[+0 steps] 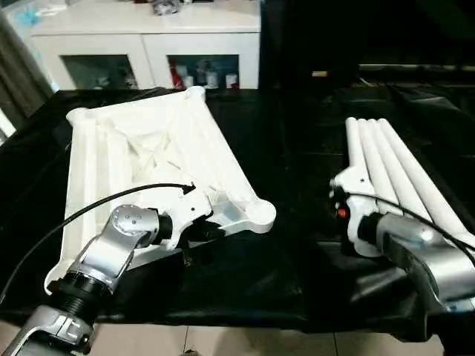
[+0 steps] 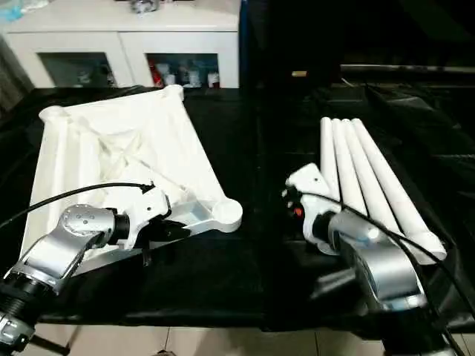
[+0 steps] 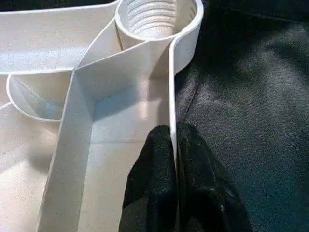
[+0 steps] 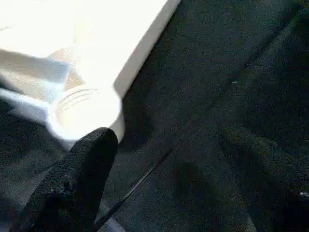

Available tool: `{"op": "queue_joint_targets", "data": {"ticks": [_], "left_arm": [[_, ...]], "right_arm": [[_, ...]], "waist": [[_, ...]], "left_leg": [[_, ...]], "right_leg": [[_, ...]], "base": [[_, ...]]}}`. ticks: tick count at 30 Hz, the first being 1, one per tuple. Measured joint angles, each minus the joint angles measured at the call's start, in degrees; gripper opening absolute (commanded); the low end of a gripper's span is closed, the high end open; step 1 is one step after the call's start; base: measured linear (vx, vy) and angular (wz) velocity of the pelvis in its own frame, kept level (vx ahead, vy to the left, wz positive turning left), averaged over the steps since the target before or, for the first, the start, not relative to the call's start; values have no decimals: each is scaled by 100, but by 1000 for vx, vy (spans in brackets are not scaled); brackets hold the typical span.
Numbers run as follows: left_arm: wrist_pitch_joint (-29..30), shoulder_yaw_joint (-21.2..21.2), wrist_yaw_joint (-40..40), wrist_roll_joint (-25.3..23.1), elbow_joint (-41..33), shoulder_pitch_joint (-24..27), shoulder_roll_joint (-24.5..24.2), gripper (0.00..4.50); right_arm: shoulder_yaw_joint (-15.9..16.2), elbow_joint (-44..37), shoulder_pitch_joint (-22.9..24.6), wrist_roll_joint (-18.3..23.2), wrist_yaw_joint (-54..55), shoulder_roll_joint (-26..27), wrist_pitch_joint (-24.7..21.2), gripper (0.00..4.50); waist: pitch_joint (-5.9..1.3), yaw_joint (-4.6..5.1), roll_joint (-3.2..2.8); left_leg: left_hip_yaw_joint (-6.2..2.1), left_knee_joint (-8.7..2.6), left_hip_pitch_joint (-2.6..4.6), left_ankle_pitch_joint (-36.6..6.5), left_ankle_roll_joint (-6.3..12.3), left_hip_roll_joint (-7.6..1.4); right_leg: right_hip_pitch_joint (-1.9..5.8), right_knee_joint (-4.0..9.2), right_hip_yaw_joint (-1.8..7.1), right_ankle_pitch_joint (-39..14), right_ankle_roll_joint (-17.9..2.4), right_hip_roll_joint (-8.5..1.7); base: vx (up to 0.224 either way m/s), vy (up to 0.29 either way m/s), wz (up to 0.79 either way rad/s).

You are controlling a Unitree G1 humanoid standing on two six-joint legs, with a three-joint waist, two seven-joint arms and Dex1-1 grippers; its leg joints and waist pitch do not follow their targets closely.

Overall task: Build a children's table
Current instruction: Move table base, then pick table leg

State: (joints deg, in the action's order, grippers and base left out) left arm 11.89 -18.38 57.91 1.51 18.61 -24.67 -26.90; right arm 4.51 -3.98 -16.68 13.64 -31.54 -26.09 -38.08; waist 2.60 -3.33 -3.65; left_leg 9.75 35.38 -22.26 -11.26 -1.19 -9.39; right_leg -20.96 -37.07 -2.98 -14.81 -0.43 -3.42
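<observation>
While the left hand pinches the tabletop's rim, the right hand gapes wide

Open black cloth separates the tabletop from the four legs.

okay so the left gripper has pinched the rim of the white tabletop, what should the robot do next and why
Probably bring the open right gripper onto one of the four legs lying beside it. The left gripper is shut on the tabletop's side wall near a threaded corner socket, steadying it, and that socket holds no leg.
</observation>
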Motion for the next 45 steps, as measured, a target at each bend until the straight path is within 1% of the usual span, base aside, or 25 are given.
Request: {"op": "queue_joint_targets", "data": {"ticks": [1,2,3,6,9,10,11,12,14,15,17,19,21,23,24,28,30,32,34,35,36,38,41,44,45], "left_arm": [[-44,7,-12,-2,-37,40,-2,2],[-63,11,-26,-5,-77,66,-2,47],[-60,13,-8,-1,-138,94,-5,59],[50,20,136,102,-324,143,-76,69],[59,94,189,131,-413,152,-150,100],[64,144,187,169,-415,152,-152,102],[76,203,188,237,-423,151,-165,102],[101,275,189,292,-446,143,-191,125],[195,382,197,345,-512,129,-235,137],[298,430,214,393,-600,116,-284,142],[477,497,301,521,-757,90,-359,148],[668,511,400,624,-970,18,-399,175],[864,503,526,754,-1207,3,-395,182],[992,487,598,808,-1356,4,-392,191],[1083,471,630,868,-1455,4,-375,211],[1199,354,653,994,-1694,4,-225,225],[1283,270,660,1013,-1824,2,-179,266],[1334,234,663,1016,-1877,2,-166,263],[1423,229,663,1016,-1927,3,-166,292],[1449,227,660,1016,-1959,3,-165,292],[1469,224,656,1018,-2007,3,-160,312],[1488,218,648,1023,-2037,3,-155,319],[1525,215,633,1025,-2062,3,-160,353],[1548,215,633,1032,-2116,3,-177,363],[1562,216,633,1044,-2153,3,-178,381]], "right_arm": [[-61,25,-69,-20,147,81,-97,388],[-96,28,-140,-32,269,113,-197,388],[-185,27,-199,-26,381,154,-313,388],[-427,19,-369,27,622,245,-705,388],[-547,25,-609,47,757,253,-1422,388],[-579,28,-690,47,808,257,-1609,405],[-635,33,-791,45,909,279,-1795,405],[-736,37,-898,38,1050,297,-1967,421],[-937,57,-1027,20,1271,323,-2215,424],[-1061,71,-1080,14,1412,332,-2406,445],[-1221,87,-1140,4,1573,384,-2692,450],[-1307,93,-1219,-32,1680,401,-3015,450],[-1340,93,-1286,-71,1736,401,-3278,450],[-1388,102,-1286,-95,1796,401,-3435,450],[-1428,158,-1287,-104,1892,398,-3524,450],[-1550,292,-1287,-109,2071,421,-3668,450],[-1573,318,-1287,-161,2118,466,-3759,450],[-1581,381,-1287,-213,2121,465,-3793,450],[-1580,505,-1287,-237,2138,460,-3782,450],[-1580,555,-1289,-235,2149,463,-3744,450],[-1579,642,-1301,-229,2162,476,-3705,450],[-1578,752,-1311,-225,2171,527,-3670,450],[-1571,874,-1317,-222,2157,537,-3671,450],[-1529,960,-1371,-220,2102,548,-3670,450],[-1524,1007,-1417,-218,2099,556,-3659,450]], "waist": [[3,-4,6],[4,-12,8],[11,-27,18],[28,-35,45],[34,-19,58],[35,-17,61],[37,-16,63],[37,-16,63],[38,-15,65],[40,-16,69],[41,-21,73],[40,-30,72],[40,-24,73],[41,-23,72],[40,-25,72],[41,-30,73],[41,-15,72],[41,-4,72],[41,-4,71],[40,-7,71],[40,-12,72],[41,-13,72],[41,-18,73],[41,-20,73],[41,-20,73]], "left_leg": [[2,0,0,0,0,0],[3,0,-3,0,0,0],[3,0,-3,0,0,-1],[5,-1,-7,0,0,-1],[9,-1,-4,2,-3,-1],[10,-1,-2,3,-4,-1],[10,-1,-2,5,-8,-1],[10,-1,1,6,-11,-1],[11,-4,3,6,-17,-1],[12,-6,5,8,-22,-1],[14,-8,5,5,-29,-1],[15,-8,5,2,-35,1],[18,-8,7,2,-35,1],[20,-10,8,2,-36,1],[20,-11,9,3,-37,1],[24,-11,11,2,-40,1],[25,-12,15,3,-40,1],[26,-13,16,3,-42,1],[27,-14,17,3,-46,1],[27,-14,19,2,-48,1],[27,-14,19,1,-50,1],[29,-14,19,1,-50,2],[29,-14,19,1,-49,2],[29,-14,18,5,-43,1],[29,-14,18,5,-43,1]], "right_leg": [[-1,-1,2,0,0,0],[-5,-1,2,0,0,0],[-6,-1,2,0,1,0],[-11,-1,2,0,1,0],[-11,-2,7,1,2,0],[-11,-4,8,1,2,0],[-12,-5,9,4,4,0],[-11,-5,9,5,4,1],[-11,-6,12,7,4,1],[-11,-6,13,8,4,1],[-11,-6,15,9,4,1],[-11,-6,18,9,5,1],[-11,-6,22,9,5,1],[-12,-6,23,9,5,1],[-12,-6,23,9,5,1],[-12,-6,28,12,9,1],[-12,-7,31,14,10,2],[-12,-7,32,15,12,2],[-12,-7,33,16,11,2],[-11,-7,33,16,11,2],[-10,-7,33,17,11,3],[-10,-7,35,18,11,2],[-10,-7,36,19,11,2],[-11,-7,35,19,11,2],[-11,-7,35,19,11,2]], "base": [[0,0,0],[0,0,0],[0,0,0],[0,0,0],[0,0,0],[0,0,0],[0,0,0],[0,0,0],[0,0,0],[0,0,0],[0,0,0],[0,0,0],[0,0,0],[0,0,0],[0,0,0],[0,0,0],[0,0,0],[0,0,0],[0,0,0],[0,0,0],[0,0,0],[0,0,0],[0,0,0],[0,0,0],[0,0,0]]}}
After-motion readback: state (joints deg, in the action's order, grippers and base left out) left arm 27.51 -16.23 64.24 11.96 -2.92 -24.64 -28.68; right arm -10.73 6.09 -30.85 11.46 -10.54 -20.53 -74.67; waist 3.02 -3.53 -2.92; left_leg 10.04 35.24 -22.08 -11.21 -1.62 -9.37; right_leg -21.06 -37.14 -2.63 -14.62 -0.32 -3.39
